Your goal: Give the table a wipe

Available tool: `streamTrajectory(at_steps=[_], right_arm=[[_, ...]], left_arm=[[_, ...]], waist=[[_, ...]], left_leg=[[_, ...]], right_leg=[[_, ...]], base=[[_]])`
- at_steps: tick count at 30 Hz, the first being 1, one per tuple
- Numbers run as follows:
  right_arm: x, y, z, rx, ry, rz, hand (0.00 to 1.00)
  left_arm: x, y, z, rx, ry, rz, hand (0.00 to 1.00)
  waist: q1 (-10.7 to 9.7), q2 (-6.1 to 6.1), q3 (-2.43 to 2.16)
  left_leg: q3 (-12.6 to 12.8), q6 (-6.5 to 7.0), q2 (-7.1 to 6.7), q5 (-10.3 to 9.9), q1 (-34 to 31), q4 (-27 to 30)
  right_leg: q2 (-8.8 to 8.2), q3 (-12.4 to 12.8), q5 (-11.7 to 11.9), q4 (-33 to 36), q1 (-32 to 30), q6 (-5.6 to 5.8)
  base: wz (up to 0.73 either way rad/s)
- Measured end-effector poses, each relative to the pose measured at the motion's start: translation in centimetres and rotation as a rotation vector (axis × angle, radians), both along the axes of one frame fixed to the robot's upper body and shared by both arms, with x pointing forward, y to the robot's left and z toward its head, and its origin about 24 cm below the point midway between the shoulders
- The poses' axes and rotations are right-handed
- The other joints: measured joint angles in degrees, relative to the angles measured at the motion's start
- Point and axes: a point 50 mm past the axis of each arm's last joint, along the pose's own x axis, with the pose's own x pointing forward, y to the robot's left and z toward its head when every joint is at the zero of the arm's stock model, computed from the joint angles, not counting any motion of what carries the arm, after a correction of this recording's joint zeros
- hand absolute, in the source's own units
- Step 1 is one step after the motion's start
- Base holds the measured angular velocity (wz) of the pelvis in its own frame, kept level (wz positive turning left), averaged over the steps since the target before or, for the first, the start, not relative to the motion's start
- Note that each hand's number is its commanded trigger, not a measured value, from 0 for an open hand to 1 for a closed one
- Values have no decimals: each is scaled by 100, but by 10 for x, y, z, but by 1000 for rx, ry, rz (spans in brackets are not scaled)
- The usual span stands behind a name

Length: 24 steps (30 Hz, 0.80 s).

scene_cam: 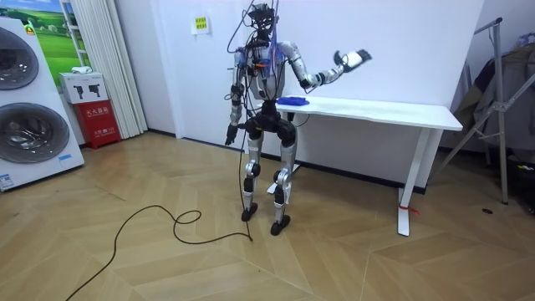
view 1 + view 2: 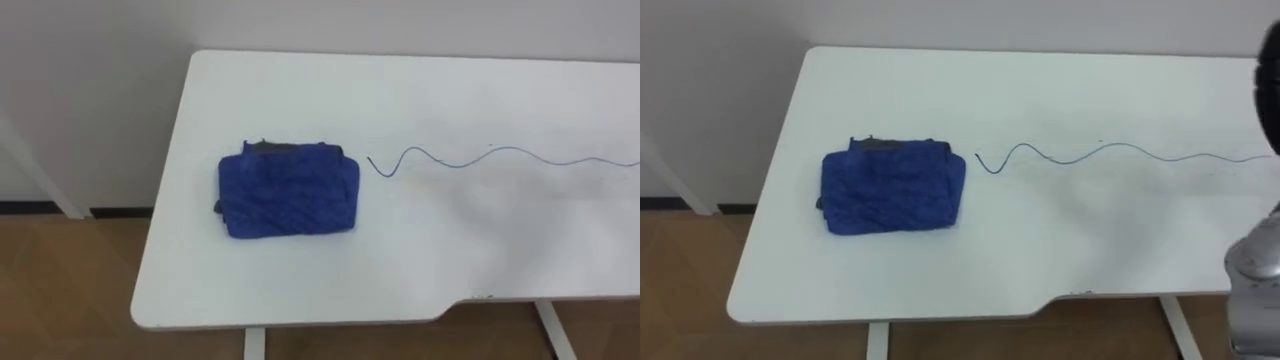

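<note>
The robot stands at the end of the table (image 2: 400, 90) that is on the room view's left, facing the wall behind it. The cloth (image 2: 290, 190), blue and folded into a thick pad, lies flat on the table near this end, a little back from the front edge. Neither hand touches it.

Just beside the cloth, on its right, a thin blue wavy line (image 2: 490, 149) begins and runs along the table top to the right, out of the eye views. I take this line for the mark that must be wiped away. It looks whole, with no smear or gap that I can see, so I judge that the wiping is not yet begun.

The right hand (image 1: 354, 58) is raised high above the table, well apart from the cloth and from the line. The left hand (image 1: 229, 134) hangs low beside the body, on the side away from the table. Both hands are too small in the room view for me to tell whether their fingers are apart or together.

What is left, in my judgement, is nearly everything: to bring a hand down on the cloth, to hold or press it, and to draw it to the right over the full length of the line.
</note>
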Motion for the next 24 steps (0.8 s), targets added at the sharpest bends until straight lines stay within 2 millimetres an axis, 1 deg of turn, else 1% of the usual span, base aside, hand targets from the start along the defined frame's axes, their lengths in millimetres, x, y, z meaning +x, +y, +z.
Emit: streamTrajectory(at_steps=[1,2,3,4,5,6,7,8,12,13,15,16,19,21,22,23,24], right_arm=[[2,6,4,-18,-10,27,0],[6,18,10,-45,-27,81,0],[12,31,16,-62,-35,142,0],[14,37,18,-67,-38,169,0],[17,45,22,-77,-37,216,0],[17,53,25,-90,-32,252,0],[18,57,25,-102,-28,269,0],[19,65,26,-122,-19,303,0],[23,93,14,-219,90,417,0],[24,96,12,-236,106,428,0],[24,105,5,-275,153,466,0],[24,107,3,-283,163,473,0],[26,118,-12,-328,226,493,0],[26,126,-24,-367,277,513,0],[26,128,-27,-376,291,519,0],[26,131,-33,-392,318,533,0],[26,134,-39,-398,342,549,0]], left_arm=[[1,-1,0,-3,1,-8,0],[2,-2,-1,-8,1,-27,0],[4,-4,-1,-12,0,-49,0],[5,-4,-1,-14,1,-54,0],[6,-6,-2,-19,-1,-64,0],[7,-7,-2,-21,-5,-74,0],[7,-8,-2,-21,-4,-77,0],[9,-8,-2,-22,-6,-86,0],[22,-10,-2,-28,-34,-109,0],[23,-10,-1,-28,-37,-116,0],[27,-11,-1,-38,-42,-135,0],[29,-11,-1,-41,-45,-139,0],[31,-13,-1,-41,-43,-170,0],[32,-14,-2,-41,-38,-187,0],[31,-14,-2,-42,-35,-196,0],[31,-15,-2,-44,-31,-202,0],[30,-16,-2,-45,-30,-204,0]], waist=[[16,2,0],[69,4,2],[85,25,16],[114,15,9],[194,40,24],[258,45,20],[260,55,14],[292,61,15],[511,63,11],[531,62,11],[686,48,15],[719,42,18],[803,-25,8],[874,-44,18],[903,-49,15],[992,-51,19],[1010,-40,31]], left_leg=[[-31,0,-1,0,0,0],[-55,0,-1,0,-6,0],[-71,0,-1,0,-20,0],[-77,0,-1,0,-27,-1],[-75,0,-1,0,-35,0],[-110,0,-1,0,-58,2],[-144,0,-2,0,-83,11],[-218,-2,-4,1,-109,27],[-245,-18,4,12,-107,25],[-251,-19,4,12,-110,25],[-269,-19,2,12,-112,26],[-276,-19,3,12,-116,27],[-370,-19,2,12,-177,47],[-418,-19,1,12,-216,62],[-426,-19,0,12,-225,62],[-412,-19,0,12,-235,60],[-415,-19,0,13,-253,61]], right_leg=[[-1,-26,2,1,1,2],[-3,-68,8,-1,1,8],[-8,-148,12,-4,-1,11],[-8,-167,13,-5,-4,12],[-9,-169,16,-15,-10,11],[-11,-212,16,-14,-9,11],[-14,-257,17,-12,-9,10],[-17,-309,17,-9,-4,10],[-11,-336,17,-10,0,10],[-11,-345,17,-10,1,10],[-15,-413,17,-4,0,10],[-16,-444,18,-5,0,9],[-16,-549,21,-15,-3,4],[-17,-624,22,-19,-7,2],[-17,-630,22,-19,-12,2],[-18,-634,22,-22,-27,2],[-20,-660,22,-31,-29,2]], base=[[7],[9],[9],[5],[5],[10],[25],[17],[4],[3],[3],[4],[13],[12],[5],[0],[4]])
